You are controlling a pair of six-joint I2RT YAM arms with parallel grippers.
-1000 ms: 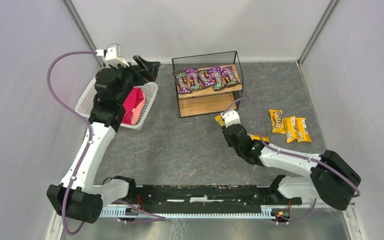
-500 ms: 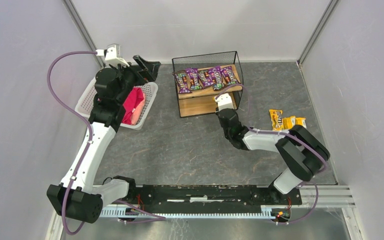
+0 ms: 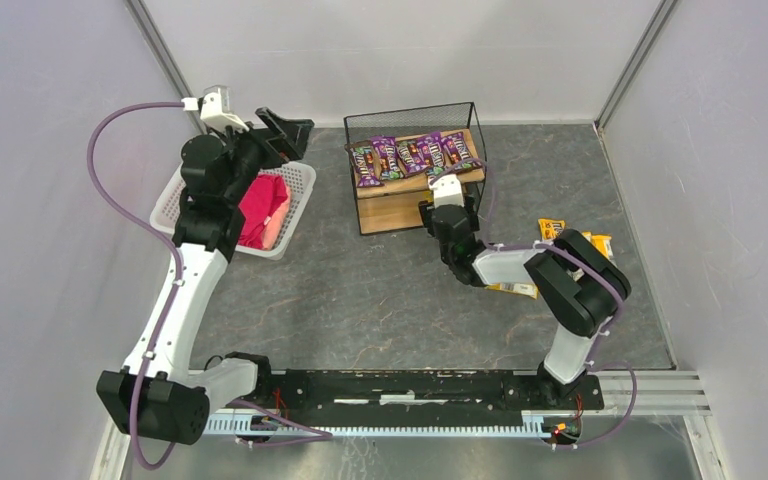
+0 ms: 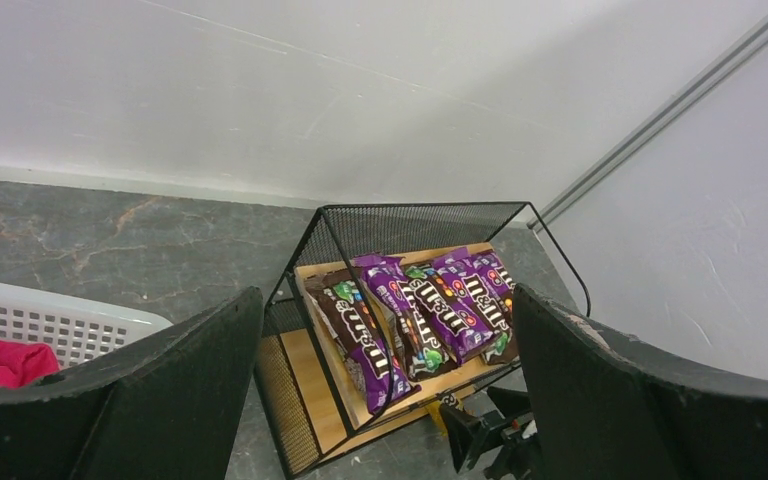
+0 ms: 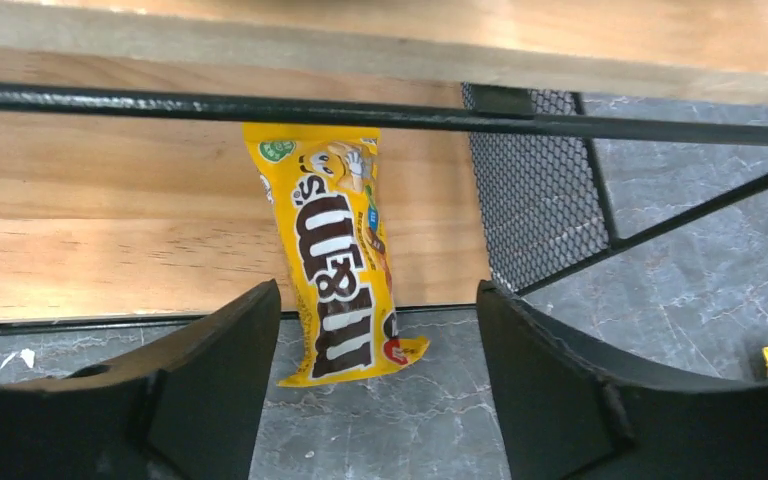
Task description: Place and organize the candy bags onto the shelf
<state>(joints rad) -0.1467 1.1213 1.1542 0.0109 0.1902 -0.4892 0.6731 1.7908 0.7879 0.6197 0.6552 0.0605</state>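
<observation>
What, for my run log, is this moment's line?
right jaws: open; yellow bag: partly on shelf, lower board; left jaws: open; purple bags: top board

Bright, even light (soft shadows), sharp focus

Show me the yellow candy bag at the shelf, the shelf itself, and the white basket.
yellow candy bag [image 5: 343, 262]: right wrist view, middle of its brown lettering.
shelf [image 3: 405, 210]: top external view, bare lower wooden board.
white basket [image 3: 299, 203]: top external view, lattice wall nearest the shelf.
</observation>
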